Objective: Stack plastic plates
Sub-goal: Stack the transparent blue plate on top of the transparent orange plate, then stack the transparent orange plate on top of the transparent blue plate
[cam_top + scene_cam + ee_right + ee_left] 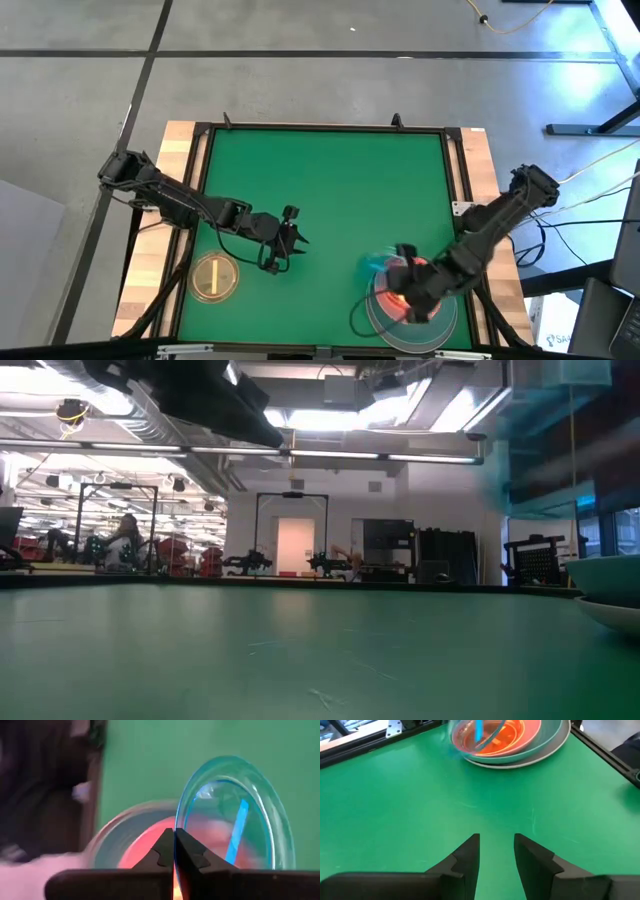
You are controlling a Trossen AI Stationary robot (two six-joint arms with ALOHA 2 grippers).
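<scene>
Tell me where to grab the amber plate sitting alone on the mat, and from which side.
Grip the amber plate by its raised rim, coming from above on the edge nearest the left gripper. It lies flat on the mat, so only the rim offers a hold.

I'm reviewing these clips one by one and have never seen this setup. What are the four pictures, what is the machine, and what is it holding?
Two dark robot arms work at a green table. One picture looks straight down, one looks level across the tabletop, and one comes from each arm's wrist. The right gripper pinches the rim of a small blue plate over a stack of large plates, pink inside teal inside grey. The left gripper hangs open and empty near the table's middle. A small amber plate lies alone beside it.
</scene>
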